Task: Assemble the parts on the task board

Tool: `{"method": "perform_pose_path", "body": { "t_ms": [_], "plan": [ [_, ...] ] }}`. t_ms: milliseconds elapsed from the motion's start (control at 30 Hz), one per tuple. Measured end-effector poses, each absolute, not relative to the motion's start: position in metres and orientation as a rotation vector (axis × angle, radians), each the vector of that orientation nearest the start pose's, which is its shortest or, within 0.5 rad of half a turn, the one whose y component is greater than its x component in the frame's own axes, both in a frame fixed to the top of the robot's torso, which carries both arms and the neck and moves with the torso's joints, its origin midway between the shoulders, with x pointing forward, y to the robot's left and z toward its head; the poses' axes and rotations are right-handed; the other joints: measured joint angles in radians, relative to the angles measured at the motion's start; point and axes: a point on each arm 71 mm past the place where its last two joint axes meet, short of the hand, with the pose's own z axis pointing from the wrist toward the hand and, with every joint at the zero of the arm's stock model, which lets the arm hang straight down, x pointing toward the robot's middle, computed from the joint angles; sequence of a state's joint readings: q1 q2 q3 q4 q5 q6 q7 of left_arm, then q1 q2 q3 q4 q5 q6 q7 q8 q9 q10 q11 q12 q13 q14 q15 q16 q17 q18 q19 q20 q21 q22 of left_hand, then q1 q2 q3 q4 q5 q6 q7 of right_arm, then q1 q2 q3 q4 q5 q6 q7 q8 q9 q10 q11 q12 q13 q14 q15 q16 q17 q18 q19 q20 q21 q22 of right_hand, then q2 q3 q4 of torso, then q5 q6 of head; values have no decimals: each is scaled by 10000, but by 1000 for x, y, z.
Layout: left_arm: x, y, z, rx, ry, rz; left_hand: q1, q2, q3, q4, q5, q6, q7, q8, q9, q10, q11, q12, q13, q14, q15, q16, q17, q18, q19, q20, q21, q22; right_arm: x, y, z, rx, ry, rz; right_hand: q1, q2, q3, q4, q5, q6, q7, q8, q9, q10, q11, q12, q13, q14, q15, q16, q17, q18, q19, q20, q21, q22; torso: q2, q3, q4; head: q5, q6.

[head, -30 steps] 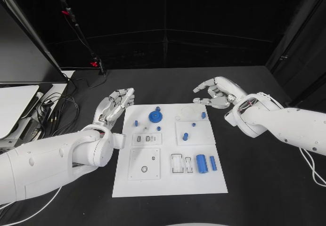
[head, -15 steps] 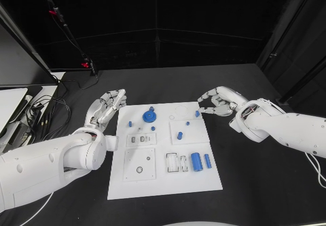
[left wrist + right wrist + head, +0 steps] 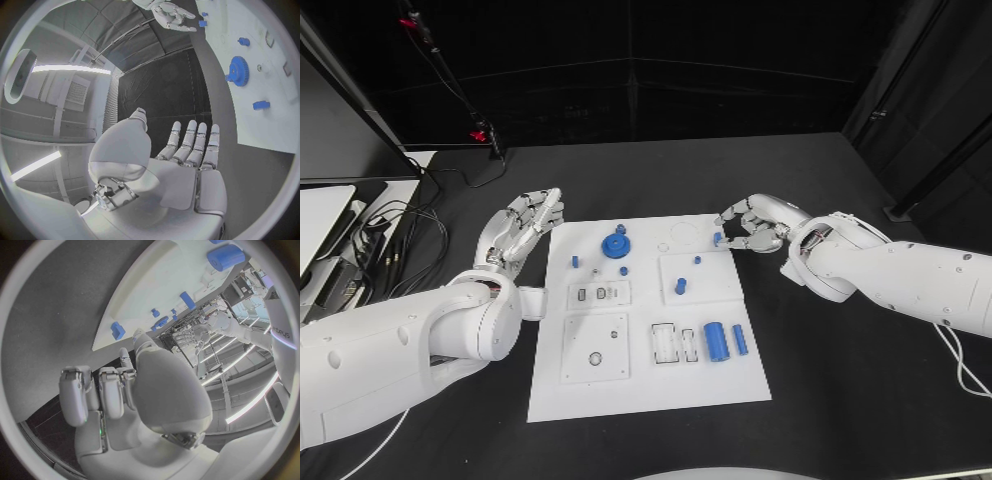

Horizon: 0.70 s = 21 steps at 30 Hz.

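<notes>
Table (image 3: 848,400), black, carries the white task board (image 3: 646,385) at its middle, long side running away from the robot. White inset panels sit on the board; the near-left panel (image 3: 596,350) has a small oval hole, and the one beyond it (image 3: 602,295) shows small recessed slots. Near the right edge of the board a blue cylinder (image 3: 715,342) lies on its side, with a slimmer blue bar (image 3: 740,340) just beside it toward the edge and two rectangular slots (image 3: 676,344) on its other side. Farther up, a blue gear (image 3: 613,245) lies flat on the far-left part of the board, with small blue pegs (image 3: 574,262) scattered near it and another small blue piece (image 3: 679,287) on the right-hand panel.

Left hand (image 3: 519,230) hovers over the table just off the board's far-left corner, fingers (image 3: 194,142) stretched straight and close together, holding nothing. Right hand (image 3: 759,223) is at the board's far-right corner, its fingers curled inward around a small blue part (image 3: 718,239) at their tips; whether the fingertips actually grip it I cannot tell. In the right wrist view the fingers (image 3: 94,390) fold down toward the palm.
</notes>
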<state>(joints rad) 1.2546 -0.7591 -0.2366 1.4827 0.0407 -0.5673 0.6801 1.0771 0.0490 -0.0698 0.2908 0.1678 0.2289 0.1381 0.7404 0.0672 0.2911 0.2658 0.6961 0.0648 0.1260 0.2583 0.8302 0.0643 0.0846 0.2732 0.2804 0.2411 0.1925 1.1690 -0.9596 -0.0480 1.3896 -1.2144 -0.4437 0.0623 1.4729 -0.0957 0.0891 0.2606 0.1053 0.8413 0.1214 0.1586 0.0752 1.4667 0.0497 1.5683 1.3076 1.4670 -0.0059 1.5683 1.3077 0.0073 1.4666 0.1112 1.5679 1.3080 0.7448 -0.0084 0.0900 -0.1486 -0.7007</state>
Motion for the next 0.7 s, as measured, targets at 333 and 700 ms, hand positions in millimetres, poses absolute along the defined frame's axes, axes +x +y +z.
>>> {"method": "perform_pose_path", "body": {
  "t_ms": [333,700],
  "plan": [
    [483,199,-206,-9631,12416,-13909,0,0,0,0,0,0,0,0,0,0,0,0,-1,0,0,0,0,0,0,0,0,-1,501,-300,-203,1538,16178,5708,145,144,43,-43,78,-32,-32,-40,1,1,-72,0,0,-19,-124,0,-1,1,-35,-112,0,-1,1,1,-11,56,-7],
    [483,199,-206,-9635,12413,-13902,0,0,0,0,0,0,0,0,0,0,0,0,0,0,0,0,0,0,0,0,0,-1,505,-297,-207,1637,16407,5379,223,224,92,-92,129,63,-127,-39,2,1,-71,0,0,-19,-124,0,-1,1,2,-148,0,-2,1,3,-11,103,-58]
  ]
}}
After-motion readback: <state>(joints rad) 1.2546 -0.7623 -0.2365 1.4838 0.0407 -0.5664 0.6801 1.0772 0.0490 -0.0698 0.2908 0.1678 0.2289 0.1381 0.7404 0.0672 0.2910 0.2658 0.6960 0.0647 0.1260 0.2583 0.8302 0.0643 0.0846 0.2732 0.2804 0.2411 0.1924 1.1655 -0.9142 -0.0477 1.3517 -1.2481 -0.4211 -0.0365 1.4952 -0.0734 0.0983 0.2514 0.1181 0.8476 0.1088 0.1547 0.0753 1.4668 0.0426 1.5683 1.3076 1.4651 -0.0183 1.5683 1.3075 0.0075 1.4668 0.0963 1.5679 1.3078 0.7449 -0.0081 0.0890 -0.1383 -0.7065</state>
